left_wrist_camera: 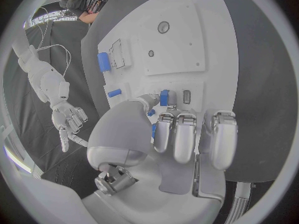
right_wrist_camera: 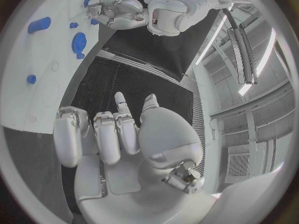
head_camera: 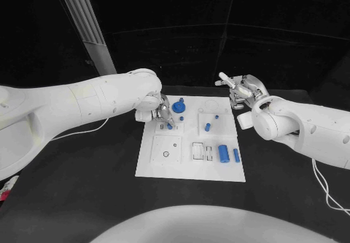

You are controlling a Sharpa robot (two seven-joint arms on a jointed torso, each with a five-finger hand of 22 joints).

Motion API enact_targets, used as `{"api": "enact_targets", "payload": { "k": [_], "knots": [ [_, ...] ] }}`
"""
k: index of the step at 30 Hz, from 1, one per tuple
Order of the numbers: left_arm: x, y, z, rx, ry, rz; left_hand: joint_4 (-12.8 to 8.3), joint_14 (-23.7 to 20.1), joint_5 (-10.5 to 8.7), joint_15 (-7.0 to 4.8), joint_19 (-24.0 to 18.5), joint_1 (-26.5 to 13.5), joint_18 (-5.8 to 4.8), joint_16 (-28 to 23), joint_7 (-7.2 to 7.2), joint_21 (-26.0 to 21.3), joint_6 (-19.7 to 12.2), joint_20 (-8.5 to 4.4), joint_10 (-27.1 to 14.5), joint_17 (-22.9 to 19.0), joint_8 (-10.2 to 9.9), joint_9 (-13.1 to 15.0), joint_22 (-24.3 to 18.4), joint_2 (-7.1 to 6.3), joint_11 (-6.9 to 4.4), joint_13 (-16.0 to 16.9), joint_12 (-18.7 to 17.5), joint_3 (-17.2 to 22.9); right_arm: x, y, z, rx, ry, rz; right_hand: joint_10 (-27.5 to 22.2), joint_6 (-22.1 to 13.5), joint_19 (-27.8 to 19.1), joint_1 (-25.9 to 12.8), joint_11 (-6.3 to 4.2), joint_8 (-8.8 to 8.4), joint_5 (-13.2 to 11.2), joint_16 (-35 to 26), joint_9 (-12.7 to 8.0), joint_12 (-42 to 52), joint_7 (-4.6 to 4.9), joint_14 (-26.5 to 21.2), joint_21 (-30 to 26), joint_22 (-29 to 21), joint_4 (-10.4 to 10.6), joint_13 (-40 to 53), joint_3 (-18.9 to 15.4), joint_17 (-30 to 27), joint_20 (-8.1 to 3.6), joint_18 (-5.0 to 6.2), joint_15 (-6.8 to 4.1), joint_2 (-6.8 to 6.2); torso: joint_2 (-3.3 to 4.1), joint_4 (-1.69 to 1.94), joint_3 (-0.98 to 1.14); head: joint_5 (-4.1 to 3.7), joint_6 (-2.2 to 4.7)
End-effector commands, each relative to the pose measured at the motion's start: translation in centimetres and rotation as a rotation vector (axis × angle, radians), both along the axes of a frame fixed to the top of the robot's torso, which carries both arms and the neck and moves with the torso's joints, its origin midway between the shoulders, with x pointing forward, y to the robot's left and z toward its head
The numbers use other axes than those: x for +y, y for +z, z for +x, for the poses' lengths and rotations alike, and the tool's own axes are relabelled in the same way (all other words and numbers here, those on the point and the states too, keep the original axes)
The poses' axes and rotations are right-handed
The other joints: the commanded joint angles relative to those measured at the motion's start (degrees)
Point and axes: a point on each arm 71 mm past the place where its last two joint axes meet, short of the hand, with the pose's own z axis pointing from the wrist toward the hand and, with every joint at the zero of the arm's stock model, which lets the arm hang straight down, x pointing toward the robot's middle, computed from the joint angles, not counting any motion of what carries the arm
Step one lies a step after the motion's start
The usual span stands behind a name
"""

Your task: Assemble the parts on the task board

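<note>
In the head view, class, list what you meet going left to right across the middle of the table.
Left silver hand → blue gear-shaped part → small upright blue peg → right silver hand, all over or beside the white task board.

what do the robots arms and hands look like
Both arms are smooth, rounded glossy white shells. The left hand and right hand are silver metal with many segmented fingers and pale pads. A thin white cable trails beside the right arm.

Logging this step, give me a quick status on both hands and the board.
Left hand down on the task board, fingers at a small blue part. Right hand open, off the board's far right corner. Nothing in the way.
</note>
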Motion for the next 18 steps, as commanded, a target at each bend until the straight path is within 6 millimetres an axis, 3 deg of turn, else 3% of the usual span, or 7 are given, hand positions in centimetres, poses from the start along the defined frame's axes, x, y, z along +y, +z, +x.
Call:
{"api": "enact_targets", "payload": {
  "k": [1, 6, 10, 13, 18],
  "knots": [
    [0.05, -0.03, -0.06, 0.012, -0.008, 0.014, 0.18, 5.86, -0.32, 0.14, 5.93, -0.89, -0.34, 0.17, -0.19, 0.15, 0.08, 0.06, 5.86, 15.09, -0.17, 0.09, 15.03, -0.02, 0.34, 15.06, 0.06, -0.93, 0.03, 0.16, 0.03, -0.008, 0.000, 0.001, 5.97, -0.07, 1.05, 0.29, -0.06, 0.37, 0.04, 0.14, 0.05, -0.02, -0.17, 5.96, -0.34, 11.81, -0.05, 15.07, -0.33, 15.10, 0.01, 0.63, -0.04, 0.07, 0.01, -0.01, -0.01, 0.03, -0.01],
    [0.01, -0.04, -0.09, 0.014, -0.010, 0.016, 0.31, 5.86, -0.46, 0.13, 5.93, -1.20, -0.34, 0.17, -0.22, 0.15, 0.18, 0.04, 5.86, 15.09, -0.27, 0.12, 15.03, -0.49, 0.31, 15.06, 0.06, -1.80, 0.08, 0.15, 0.03, -0.008, 0.001, 0.001, 5.97, -0.07, 1.05, 0.29, -0.06, 0.37, 0.04, 0.14, 0.05, -0.02, -0.17, 5.96, -0.34, 11.81, -0.05, 15.07, -0.33, 15.10, 0.01, 0.63, -0.04, 0.07, 0.01, -0.01, -0.01, 0.04, -0.01],
    [-0.01, -0.05, -0.10, 0.014, -0.010, 0.016, 0.78, 5.86, -4.10, 0.09, 5.96, -1.63, -0.35, 0.17, -0.27, 0.17, 0.45, 0.00, 5.86, 15.09, -0.61, 0.07, 15.05, -0.93, 0.28, 15.06, 0.06, -3.79, 0.09, 0.15, 0.03, -0.007, 0.001, 0.002, 5.97, -0.10, 1.07, 0.38, -0.08, 0.54, 0.04, 0.14, 0.04, -0.02, -0.19, 5.96, -0.34, 11.82, -0.03, 15.07, -0.48, 15.10, -0.01, 0.63, -0.05, 0.28, 0.01, 0.01, -0.01, 0.03, -0.01],
    [0.00, -0.06, -0.10, 0.013, -0.009, 0.016, 1.07, 5.86, -5.57, 0.09, 5.99, -1.75, -0.36, 0.17, -0.24, 0.19, 0.60, -0.02, 5.86, 15.09, -0.89, 0.00, 15.06, -1.16, 0.29, 15.06, 0.06, -4.94, 0.09, 0.15, 0.03, -0.007, 0.001, 0.001, 5.97, -0.10, 1.07, 0.38, -0.08, 0.54, 0.04, 0.14, 0.04, -0.02, -0.19, 5.96, -0.34, 11.82, -0.03, 15.07, -0.48, 15.10, -0.01, 0.63, -0.05, 0.28, 0.00, 0.01, -0.01, 0.07, -0.01],
    [0.03, -0.06, -0.10, 0.013, -0.007, 0.018, 1.11, 5.86, -5.81, 0.10, 6.01, -1.72, -0.37, 0.17, -0.25, 0.21, 0.66, -0.02, 5.86, 15.09, -0.93, -0.01, 15.08, -1.13, 0.27, 15.06, 0.06, -5.11, 0.09, 0.15, 0.04, -0.007, 0.001, 0.001, 5.97, -0.10, 1.07, 0.38, -0.08, 0.54, 0.04, 0.14, 0.04, -0.02, -0.19, 5.96, -0.34, 11.82, -0.03, 15.07, -0.48, 15.10, -0.01, 0.63, -0.05, 0.28, -0.01, 0.01, -0.01, 0.09, -0.01]
  ]
}}
